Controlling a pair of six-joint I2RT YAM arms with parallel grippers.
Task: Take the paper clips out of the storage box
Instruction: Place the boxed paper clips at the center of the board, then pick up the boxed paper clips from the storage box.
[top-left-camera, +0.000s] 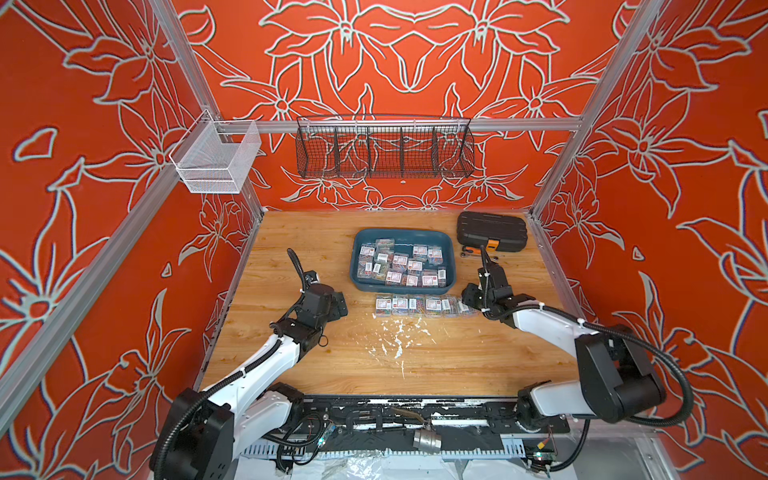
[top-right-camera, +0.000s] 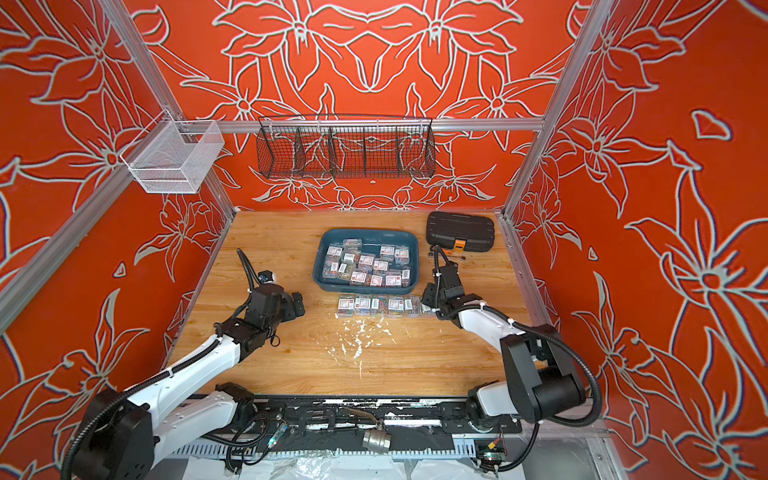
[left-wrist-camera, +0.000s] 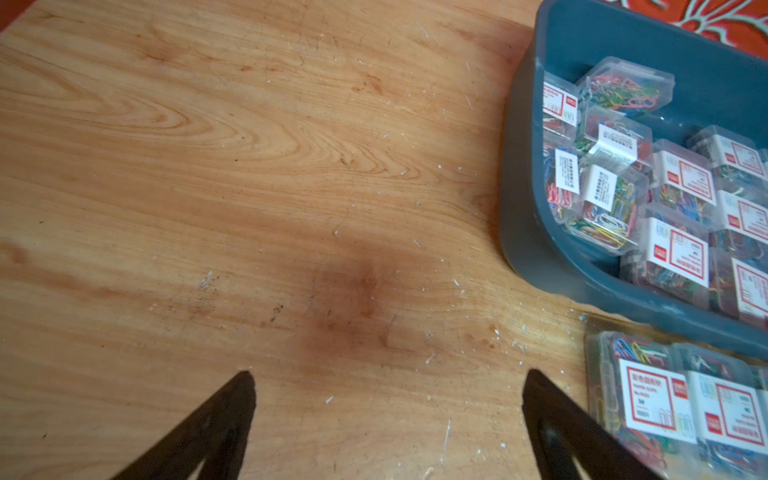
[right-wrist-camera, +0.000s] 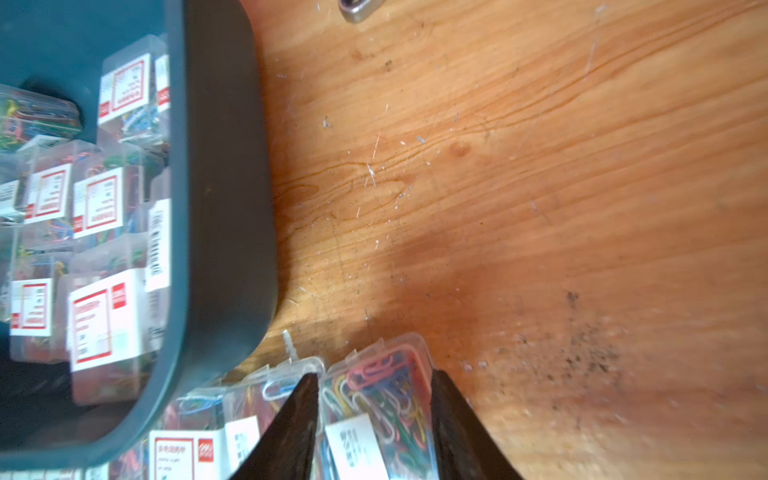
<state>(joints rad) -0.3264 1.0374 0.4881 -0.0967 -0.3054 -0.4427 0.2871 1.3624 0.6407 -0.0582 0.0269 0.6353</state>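
Near storage box (top-left-camera: 356, 266), black case (top-left-camera: 491, 230), metal tool (top-left-camera: 471, 249), row of paper clips (top-left-camera: 424, 306)

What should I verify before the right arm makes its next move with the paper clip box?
Right gripper closed on the clear plastic box of coloured paper clips: ok.
Box lifted off the wooden table: cannot tell.
Left gripper open over bare table: ok.
Dark teal rectangular plastic tray emptied: not ok, many clip boxes inside.
Row of boxes in front of the tray tidy: ok.
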